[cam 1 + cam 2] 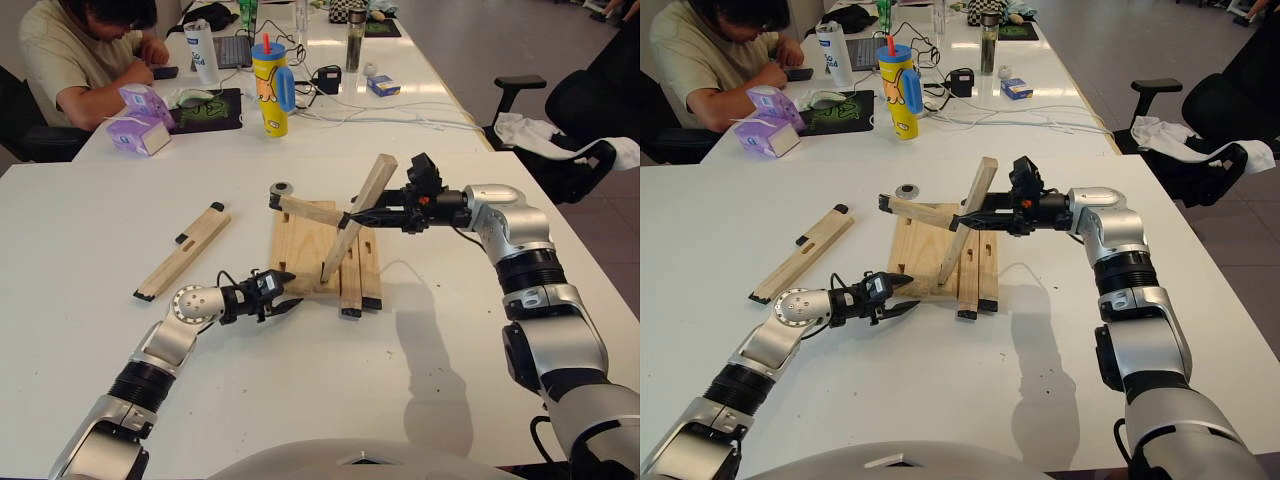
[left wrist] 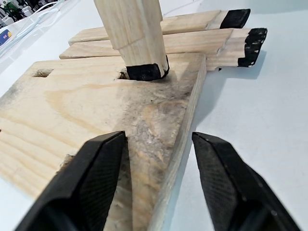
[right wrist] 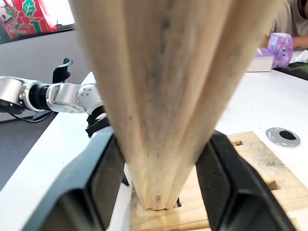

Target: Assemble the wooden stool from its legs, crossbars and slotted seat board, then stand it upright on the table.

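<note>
So, the tilted leg [image 1: 338, 252] is clamped by the right gripper [image 1: 350, 216], black tip set at a slot of the seat board [image 1: 298, 245] flat on the table [image 1: 100, 230]; left gripper [image 1: 291, 289] is spread open around the board's edge.

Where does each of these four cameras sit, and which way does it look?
Left eye view: on the head, facing forward and down over the table; both arms show.
Right eye view: beside it; same scene, same arms.
Left wrist view: on the left wrist, looking past the open left tool at the seat board.
Right wrist view: on the right wrist, looking down the leg clamped in the right tool.
Shared: both wrist views show the leg's tip meeting the board.
</note>
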Tool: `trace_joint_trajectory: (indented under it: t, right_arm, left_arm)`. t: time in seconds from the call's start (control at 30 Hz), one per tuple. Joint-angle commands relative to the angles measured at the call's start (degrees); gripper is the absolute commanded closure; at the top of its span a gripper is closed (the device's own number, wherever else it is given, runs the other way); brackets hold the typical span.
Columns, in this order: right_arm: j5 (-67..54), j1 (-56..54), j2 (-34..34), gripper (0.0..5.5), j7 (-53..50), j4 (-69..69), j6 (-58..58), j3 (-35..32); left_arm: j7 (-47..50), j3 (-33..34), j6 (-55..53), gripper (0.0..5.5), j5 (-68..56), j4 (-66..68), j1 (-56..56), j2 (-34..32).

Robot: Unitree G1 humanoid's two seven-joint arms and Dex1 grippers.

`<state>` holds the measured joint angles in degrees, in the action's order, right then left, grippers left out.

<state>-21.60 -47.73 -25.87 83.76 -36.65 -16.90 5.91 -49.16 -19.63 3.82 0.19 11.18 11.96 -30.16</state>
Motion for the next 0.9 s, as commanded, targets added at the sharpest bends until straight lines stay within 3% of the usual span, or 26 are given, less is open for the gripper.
trace_joint_trajectory:
  t: [0.03, 0.43, 0.67, 0.7, 0.8, 0.9]
  right_arm:
    - [5.9, -2.8, -0.5, 3.44, -1.0, -2.0, 6.4, 2.6]
    - [12.7, -3.5, -0.6, 3.44, 2.0, -5.7, 14.4, 9.0]
    - [11.6, 0.7, 1.7, 3.44, -3.1, -3.9, 16.7, 7.1]
    - [11.6, 0.2, 2.1, 3.08, -4.2, -4.0, 17.1, 6.5]
    - [12.5, -1.5, 2.1, 2.65, -7.9, -4.2, 17.5, 5.3]
    - [13.7, -1.6, 0.5, 2.65, -9.1, -2.8, 16.2, 5.2]
  left_arm:
    - [-2.9, -4.9, -3.7, 2.95, 5.1, 5.9, -4.7, -2.4]
    - [-0.4, -6.3, -1.9, 2.95, 6.4, 8.1, -4.2, -1.8]
    - [3.5, -5.6, -3.8, 2.95, 5.4, 8.2, -4.9, 0.5]
    - [4.5, -5.4, -4.5, 2.95, 5.4, 8.1, -5.1, 0.9]
    - [6.9, -5.0, -7.6, 2.95, 4.9, 8.0, -5.5, 2.1]
    - [9.8, -4.8, -9.8, 2.95, 5.7, 8.8, -6.0, 2.9]
